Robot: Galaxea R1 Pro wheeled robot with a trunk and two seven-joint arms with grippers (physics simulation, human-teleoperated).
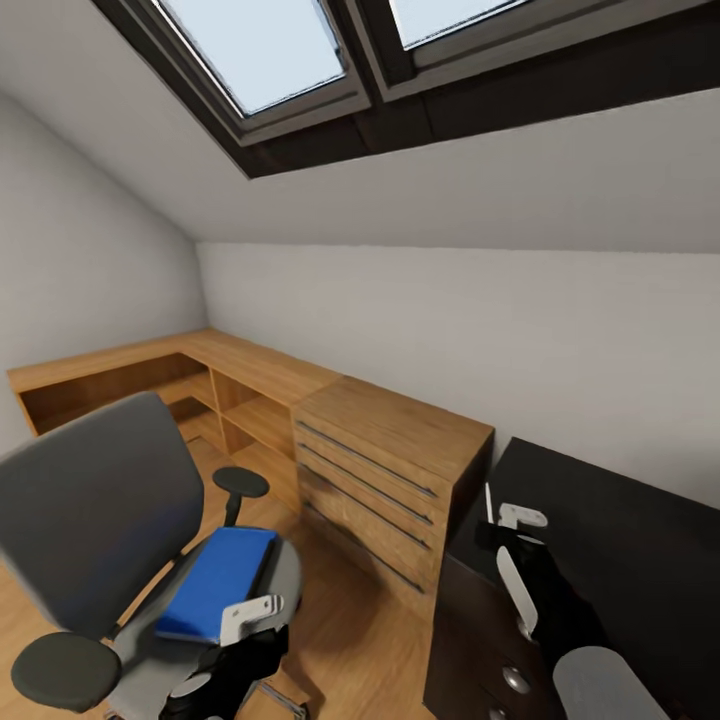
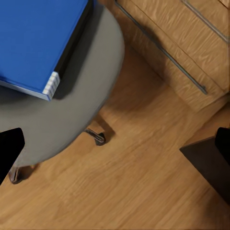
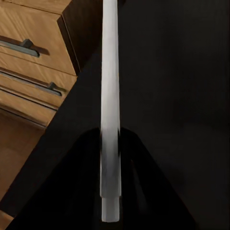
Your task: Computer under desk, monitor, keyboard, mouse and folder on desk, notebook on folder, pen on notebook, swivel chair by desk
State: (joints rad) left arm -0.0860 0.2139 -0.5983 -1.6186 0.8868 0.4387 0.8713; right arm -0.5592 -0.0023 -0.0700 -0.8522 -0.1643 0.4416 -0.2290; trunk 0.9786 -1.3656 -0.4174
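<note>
Two jaws: your right (image 1: 497, 512) pinches the pen (image 3: 109, 115) over the table (image 1: 640, 560), your left (image 2: 115, 153) spreads beside the folder (image 1: 218, 582).

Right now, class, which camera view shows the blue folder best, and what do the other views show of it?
The head view: the whole folder lies flat on the swivel chair seat, with its surroundings visible. The left wrist view shows the folder closer but cropped, one pale-edged corner on the grey seat. The right wrist view looks at the pen over the desk instead.
</note>
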